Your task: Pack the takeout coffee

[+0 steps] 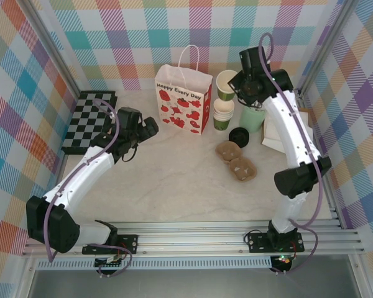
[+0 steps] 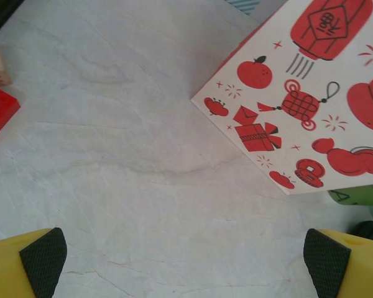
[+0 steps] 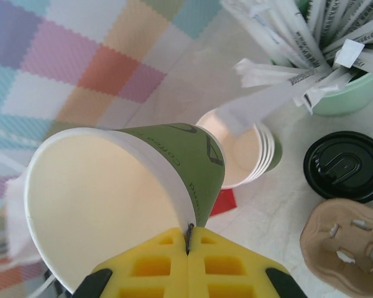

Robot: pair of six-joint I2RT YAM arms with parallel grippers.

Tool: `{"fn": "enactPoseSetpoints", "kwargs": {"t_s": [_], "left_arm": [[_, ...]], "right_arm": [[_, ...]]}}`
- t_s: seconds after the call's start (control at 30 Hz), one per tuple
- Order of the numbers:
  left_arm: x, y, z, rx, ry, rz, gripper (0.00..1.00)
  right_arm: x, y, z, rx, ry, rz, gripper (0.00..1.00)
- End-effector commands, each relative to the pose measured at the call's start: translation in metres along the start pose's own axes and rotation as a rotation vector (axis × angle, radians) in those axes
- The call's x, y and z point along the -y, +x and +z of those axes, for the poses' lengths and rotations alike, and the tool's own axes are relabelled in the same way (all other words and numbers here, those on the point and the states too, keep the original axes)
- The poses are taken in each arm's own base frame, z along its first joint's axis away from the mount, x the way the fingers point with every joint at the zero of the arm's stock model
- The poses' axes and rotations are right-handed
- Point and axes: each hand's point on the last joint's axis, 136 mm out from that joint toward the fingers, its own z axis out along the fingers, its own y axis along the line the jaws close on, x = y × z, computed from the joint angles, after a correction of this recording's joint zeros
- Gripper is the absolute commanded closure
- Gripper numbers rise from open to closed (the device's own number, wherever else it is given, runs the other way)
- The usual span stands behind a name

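Cup (image 3: pixel 180 155) rim clamped in right gripper (image 3: pixel 189 241), aloft.

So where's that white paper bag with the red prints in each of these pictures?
Top external: the white paper gift bag with red prints stands back centre.
Left wrist: upper right, close up.
Right wrist: likely the red sliver beside the stack of green paper cups.
Shared landmark: that cup stack, right beside the bag.

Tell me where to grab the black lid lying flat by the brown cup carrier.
Likely best: take the black lid by its rim, pinching across it from straight above: it lies flat on the table, so its sides offer little. Mind the brown cup carrier close beside it.
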Motion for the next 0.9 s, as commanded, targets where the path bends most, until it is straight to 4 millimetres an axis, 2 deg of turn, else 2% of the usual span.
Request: {"fn": "enactPoseSetpoints", "kwargs": {"t_s": [0.0,0.17,0.23,0.3,0.4,0.5,0.57,0.7,0.87], "left_arm": [[0.010,0.000,-0.014,-0.036,0.048,0.026,0.00],[0.015,0.002,-0.036,-0.065,0.095,0.044,0.00],[0.015,0.002,-0.048,-0.071,0.110,0.055,0.00],[0.012,0.006,-0.058,-0.088,0.112,0.059,0.00],[0.007,0.017,-0.061,-0.129,0.111,0.053,0.00],[0.004,0.029,-0.057,-0.164,0.122,0.028,0.00],[0.003,0.037,-0.054,-0.188,0.126,0.014,0.00],[0.005,0.051,-0.047,-0.228,0.164,-0.010,0.00],[0.010,0.068,-0.036,-0.288,0.208,-0.023,0.00]], "right_arm": [[0.004,0.021,-0.021,-0.073,-0.013,-0.088,1.00],[0.001,0.068,-0.042,-0.170,-0.052,-0.176,1.00],[0.010,0.097,-0.046,-0.207,-0.016,-0.231,1.00],[0.023,0.132,-0.040,-0.272,0.029,-0.280,1.00],[0.042,0.186,-0.016,-0.378,0.083,-0.358,1.00],[0.043,0.226,0.011,-0.491,0.036,-0.446,1.00],[0.043,0.241,0.025,-0.539,0.004,-0.483,1.00],[0.048,0.259,0.045,-0.592,0.002,-0.554,0.99],[0.059,0.267,0.065,-0.581,0.006,-0.596,0.96]]}}
